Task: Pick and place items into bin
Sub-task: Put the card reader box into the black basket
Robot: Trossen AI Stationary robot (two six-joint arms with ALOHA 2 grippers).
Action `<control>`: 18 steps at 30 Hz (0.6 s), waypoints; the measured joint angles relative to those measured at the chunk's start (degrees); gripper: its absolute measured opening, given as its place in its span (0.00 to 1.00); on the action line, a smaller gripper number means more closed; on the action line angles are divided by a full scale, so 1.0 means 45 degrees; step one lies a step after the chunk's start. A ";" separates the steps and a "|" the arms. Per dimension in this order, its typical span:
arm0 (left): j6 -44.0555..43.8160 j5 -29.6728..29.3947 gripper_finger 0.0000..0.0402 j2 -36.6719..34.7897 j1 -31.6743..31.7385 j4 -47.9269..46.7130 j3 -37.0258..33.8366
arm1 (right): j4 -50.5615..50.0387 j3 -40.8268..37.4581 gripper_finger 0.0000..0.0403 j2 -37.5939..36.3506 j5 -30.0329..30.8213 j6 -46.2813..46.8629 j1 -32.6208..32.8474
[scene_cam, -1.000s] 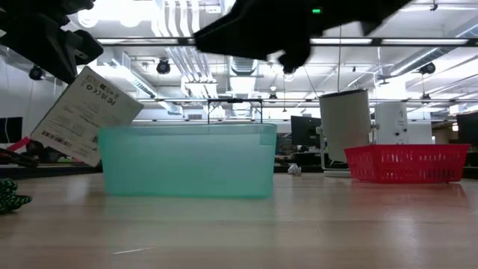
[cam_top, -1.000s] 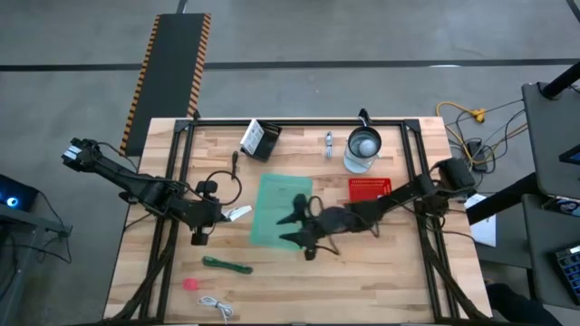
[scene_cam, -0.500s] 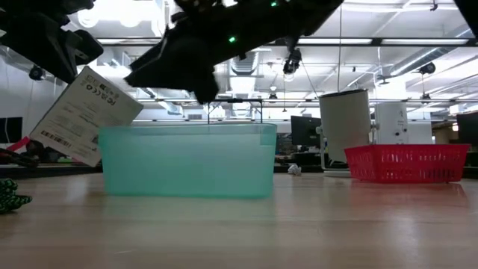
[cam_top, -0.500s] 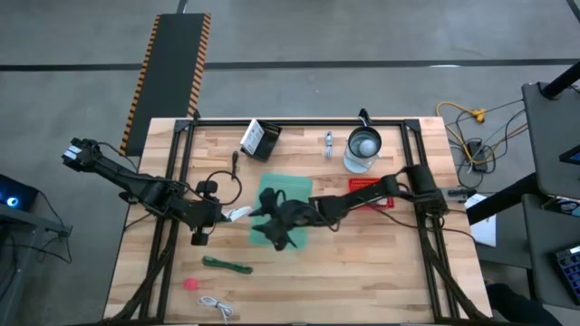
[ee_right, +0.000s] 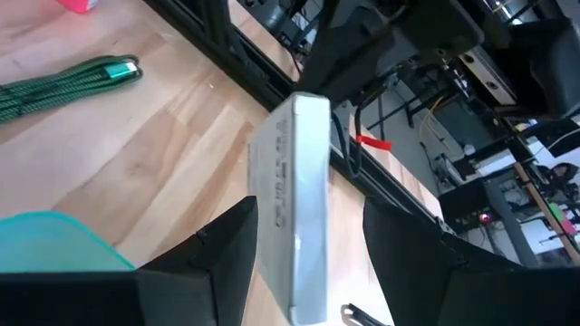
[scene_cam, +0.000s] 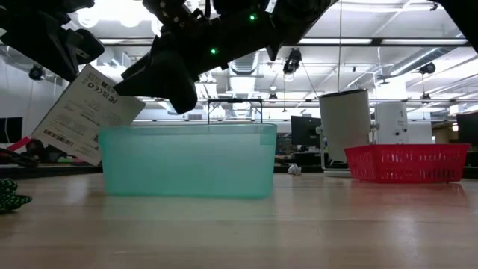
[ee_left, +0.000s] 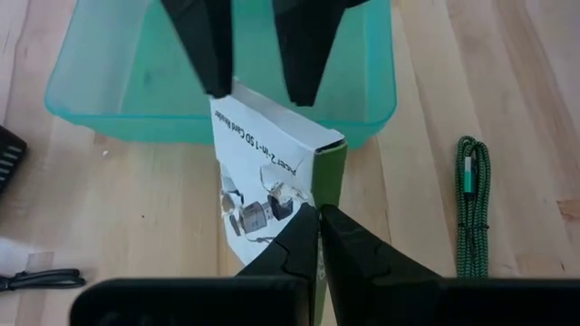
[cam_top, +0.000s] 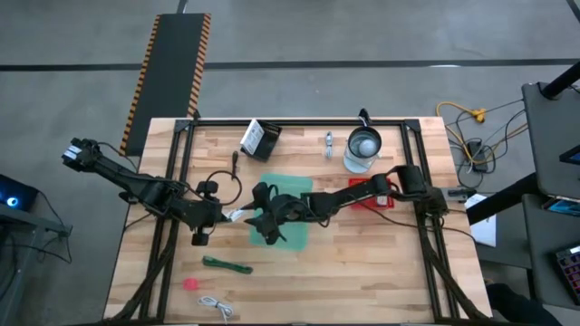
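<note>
My left gripper (ee_left: 317,226) is pinched tight on the upper edge of a flat white printed packet (ee_left: 267,177), holding it tilted in the air just beside the left wall of the translucent teal plastic bin (cam_top: 299,231). My right gripper (ee_right: 304,258), fingers spread wide and gripping nothing, straddles the packet's other edge above the bin's left rim. A green braided cable (cam_top: 227,265) lies on the wooden table (cam_top: 362,272) nearby.

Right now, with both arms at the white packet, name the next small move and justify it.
Probably close the right end effector on the flat white printed packet. Its open fingers already straddle the packet's free edge, while the left end effector is shut on the other end, holding it just outside the translucent teal plastic bin. A handover looks set up.
</note>
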 joint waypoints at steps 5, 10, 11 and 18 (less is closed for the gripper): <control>0.0039 -0.0005 0.00 0.0015 -0.0004 0.0066 0.0000 | 0.0007 0.0000 0.46 0.0000 -0.0117 0.0020 -0.0184; 0.0639 -0.0010 0.00 0.0015 -0.0004 0.0579 0.0000 | -0.0058 0.0000 0.46 0.0000 -0.1161 0.0055 -0.0305; 0.0746 -0.0010 0.00 0.0015 0.0001 0.0675 0.0000 | -0.0053 0.0000 0.46 0.0000 -0.1224 0.0055 -0.0314; 0.0923 -0.0015 0.00 0.0065 0.0001 0.0761 0.0000 | -0.0092 0.0000 0.46 0.0000 -0.1257 0.0016 -0.0334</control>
